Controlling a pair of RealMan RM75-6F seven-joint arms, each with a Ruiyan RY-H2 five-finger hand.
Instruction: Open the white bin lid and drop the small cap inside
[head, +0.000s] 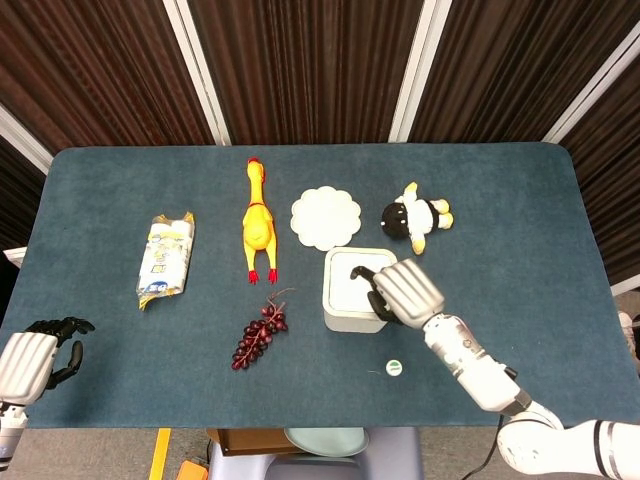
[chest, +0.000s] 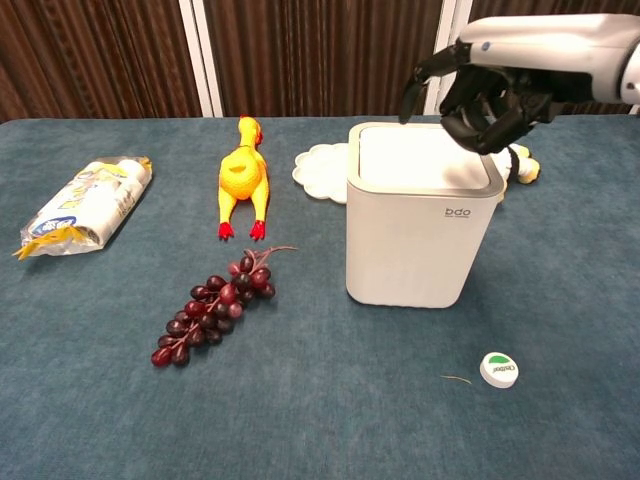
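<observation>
bench (head: 500, 200): blue carpet-ish top, everything sits on it
right arm: reaches in from the lower right of the head view, forearm angled up and left toward the bin
white bin (chest: 415, 235): upright near the middle of the bench, lid (chest: 420, 160) flat and closed
right hand (chest: 490, 95): hovers over the bin's right front corner, palm down, fingers curled loosely downward with the thumb sticking out to the left; it's got nothing in it, and I can't tell if the fingertips actually touch the lid
left hand (head: 35, 355): parked at the bench's near left edge, dark fingers curled in, holding nothing
rubber chicken (head: 257, 225): lying lengthwise, left of the bin
grapes (head: 260, 335): near-left of the bin
small cap (chest: 499, 369): white with a green top, on the bench just in front of the bin, to its right, untouched
</observation>
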